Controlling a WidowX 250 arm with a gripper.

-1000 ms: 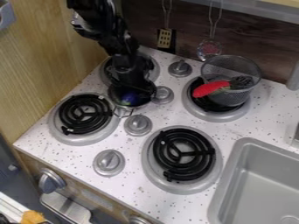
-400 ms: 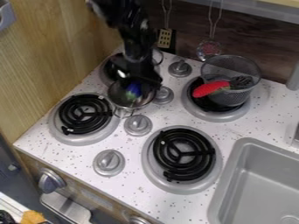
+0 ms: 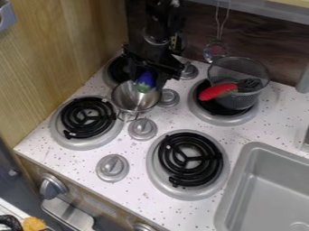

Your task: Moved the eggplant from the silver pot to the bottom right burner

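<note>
Risk, slippage: small purple toy eggplant with green end (image 3: 145,82), held at its purple part, green end downward; being smooth and rounded, it could slide from a weak or off-centre pinch.
Risk, snagging: round silver metal pot (image 3: 134,100), directly below; too low a sideways move could catch eggplant or fingers on its rim and drag or tip it. Clearance from the rim: cannot tell.
Risk, placement: bottom right burner, black coil in silver pan (image 3: 210,157); an off-centre or high release could let the eggplant roll off the uneven rings onto the speckled white surface (image 3: 136,198).
Arm: black, jointed (image 3: 158,27), entering at top edge, left of the grey mesh basket (image 3: 256,72); black gripper (image 3: 148,82) hanging down at the pot's far side. Fingers: closed about the eggplant, parted by its width.
</note>
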